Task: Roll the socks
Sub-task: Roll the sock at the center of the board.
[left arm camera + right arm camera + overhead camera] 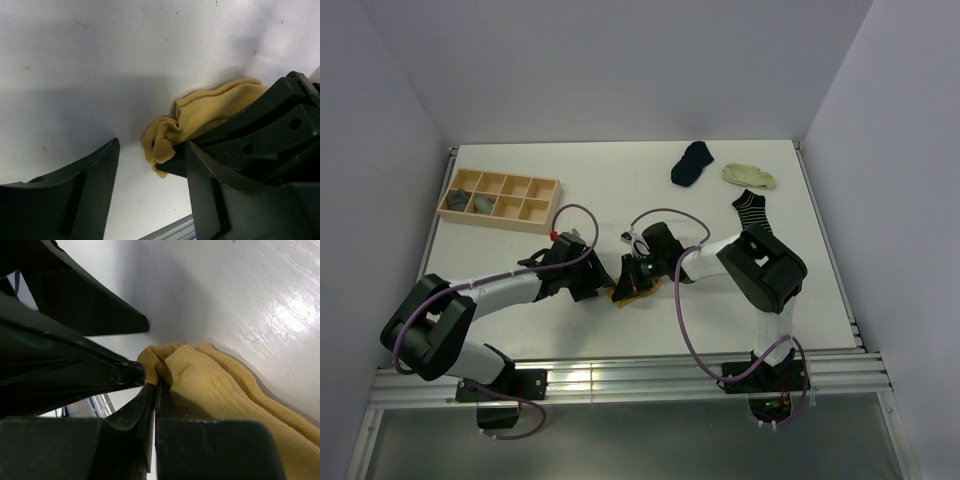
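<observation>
Mustard sock (210, 112) position: on the table (620, 190), close to the middle of its near edge, between the two grippers; one end is bunched into folds.
Right gripper (152, 386): closed, with the bunched end of the mustard sock pinched at its fingertips.
Left gripper (152, 146): fingers apart with nothing between them; the bunched end lies just beyond the gap, nearer the finger on the right gripper's side.
Loose sock count: four. These are the mustard sock, one navy sock (692, 162), one cream sock (749, 176) and one striped sock (752, 210). The last three lie at the far right of the table, well apart from both grippers.
Tray (542, 226): one, wooden, with two rows of compartments, at the far left.
Tray contents: two grey bundles (460, 198), one in each of the two leftmost near-row compartments.
</observation>
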